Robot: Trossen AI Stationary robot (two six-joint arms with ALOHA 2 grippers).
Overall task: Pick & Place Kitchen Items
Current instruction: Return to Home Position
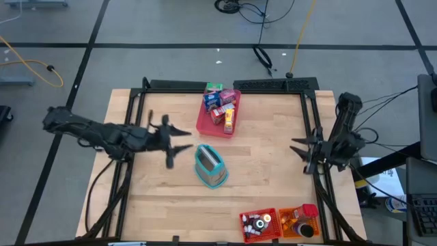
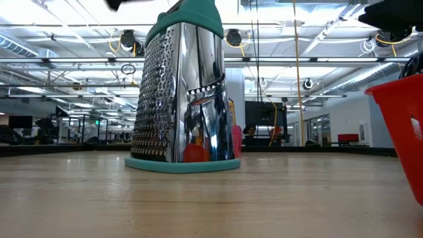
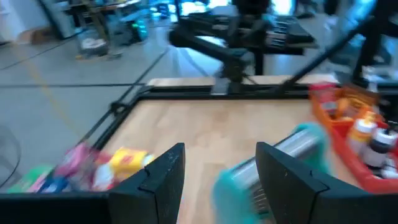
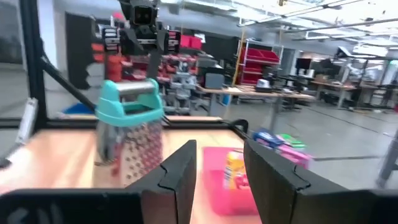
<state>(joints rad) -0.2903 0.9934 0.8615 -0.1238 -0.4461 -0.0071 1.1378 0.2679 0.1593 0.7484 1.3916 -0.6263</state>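
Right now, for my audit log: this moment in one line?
left end effector: open, near box grater | right end effector: open, right table edge | packets: in pink tray

Light wooden table (image 1: 259, 157) with a black frame round its edges, filling the middle of the high view. Four things sit right on the wood. A pink tray (image 1: 205, 127) is at upper centre, angled a bit. A teal-and-steel box grater (image 1: 209, 166) stands upright just below it, apart from it. A red bin (image 1: 260, 211) and an orange bin (image 1: 317, 222) sit side by side, touching, at the bottom right edge. There's a green packet (image 1: 214, 87) at the tray's top end; can't tell if it's on the wood or in the tray.
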